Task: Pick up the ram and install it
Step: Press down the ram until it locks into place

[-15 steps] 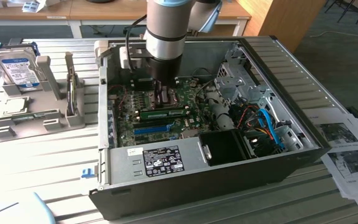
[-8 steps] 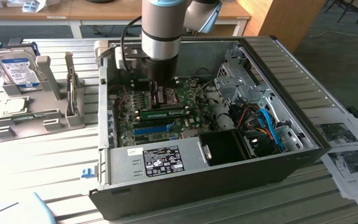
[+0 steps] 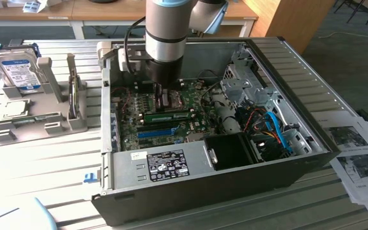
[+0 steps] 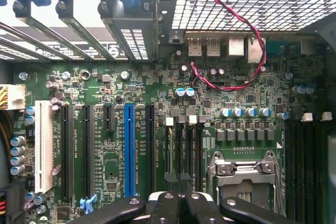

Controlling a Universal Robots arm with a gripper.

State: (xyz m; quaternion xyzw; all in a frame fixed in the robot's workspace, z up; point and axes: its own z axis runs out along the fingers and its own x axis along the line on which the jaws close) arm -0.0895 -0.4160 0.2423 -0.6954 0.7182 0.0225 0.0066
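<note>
The arm is down inside the open computer case [image 3: 286,158], its gripper [image 3: 160,88] clenched tight and grasping nothing, poised low over the motherboard [image 3: 171,115] beside the CPU socket [image 3: 170,99]. From the wrist view the gripper [image 4: 178,203] shows its black fingertips [image 4: 164,205] pressed together, pointing at the silver CPU socket [image 4: 244,174] and the dark memory slots just beside it. And the ram [image 3: 168,116]? It lies as a thin green strip across the board, just in front of the gripper, apparently seated in a slot, near the bright blue expansion slot [image 3: 156,132] — though whether it is fully latched I cannot tell. Fingers shut like this look suited to pressing down rather than to picking, by my judgement. On the worktop [image 3: 43,163] at the exterior view's left, the grey parts stand [image 3: 34,122] holds the hard drive [image 3: 17,72] upright in its cradle, well apart from the case, kept clear of the arm's path. Printed sheets [image 3: 356,158] rest at the exterior view's right.
</note>
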